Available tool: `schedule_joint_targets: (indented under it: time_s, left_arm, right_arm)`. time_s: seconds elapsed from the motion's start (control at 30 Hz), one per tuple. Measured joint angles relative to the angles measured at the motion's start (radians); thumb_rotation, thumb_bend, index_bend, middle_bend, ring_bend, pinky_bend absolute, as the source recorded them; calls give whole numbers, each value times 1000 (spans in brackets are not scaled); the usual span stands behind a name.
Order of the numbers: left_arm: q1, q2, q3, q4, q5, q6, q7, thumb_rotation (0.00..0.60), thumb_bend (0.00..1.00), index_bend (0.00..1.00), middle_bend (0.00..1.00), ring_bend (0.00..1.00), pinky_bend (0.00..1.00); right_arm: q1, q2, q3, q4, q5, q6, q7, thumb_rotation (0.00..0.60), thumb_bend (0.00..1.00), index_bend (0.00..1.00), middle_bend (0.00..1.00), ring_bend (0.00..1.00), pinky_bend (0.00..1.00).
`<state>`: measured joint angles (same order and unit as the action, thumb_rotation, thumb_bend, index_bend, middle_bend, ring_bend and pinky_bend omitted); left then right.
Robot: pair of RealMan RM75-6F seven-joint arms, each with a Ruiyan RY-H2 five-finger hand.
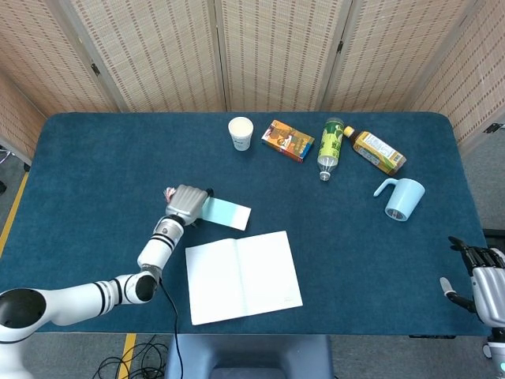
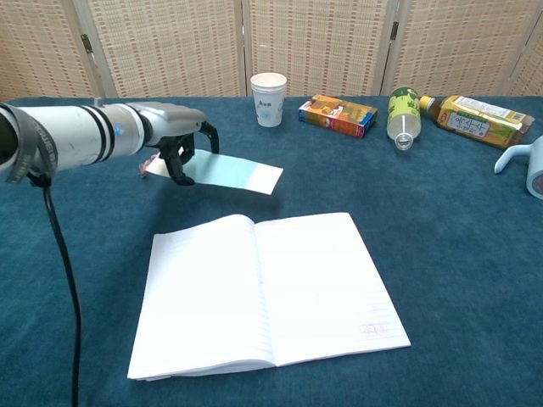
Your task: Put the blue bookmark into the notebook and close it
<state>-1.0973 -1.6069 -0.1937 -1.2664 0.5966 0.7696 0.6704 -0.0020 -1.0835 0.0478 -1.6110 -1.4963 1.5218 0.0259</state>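
The left hand (image 2: 174, 144) held the blue bookmark (image 2: 233, 173) with its fingers (image 2: 180, 161) clamped on the left end. The bookmark sat left of the middle of the frame, lifted off the bench (image 2: 441, 203). Its long side ran left to right, free end pointing right. The notebook (image 2: 263, 292) lay open below it. The right hand (image 1: 477, 276), at the lower right, had its fingers apart.

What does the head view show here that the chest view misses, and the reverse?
Only the head view shows the right hand, idle off the table's right edge, and the whole light blue mug. Only the chest view shows the blue bookmark lifted clear of the cloth. Both show the left hand holding the bookmark's end, the open notebook, paper cup, snack box and two lying bottles.
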Motion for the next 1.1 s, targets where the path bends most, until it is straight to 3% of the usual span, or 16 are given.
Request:
schedule_joint_targets:
  time_s: [0.43,0.83,1.1]
  left_arm:
    - [16,114,33,-218,385,-57,-161,600,311,343,830,792,914]
    - [-13,87,75,-211,598,-84,-236,600,311,342,818,787,909]
    - [-41,41,102,-171,642,-92,-189,600,311,340,805,782,905]
  right_arm:
    - [-7,2,-3,-9,-6,11,-7,600,255,170,286,265,232]
    - [-11,0,-3,-8,-2,13,-7,600,255,169,286,265,232]
    - [-12,-4,-2,-5,1,11,-4,600,255,169,286,265,232]
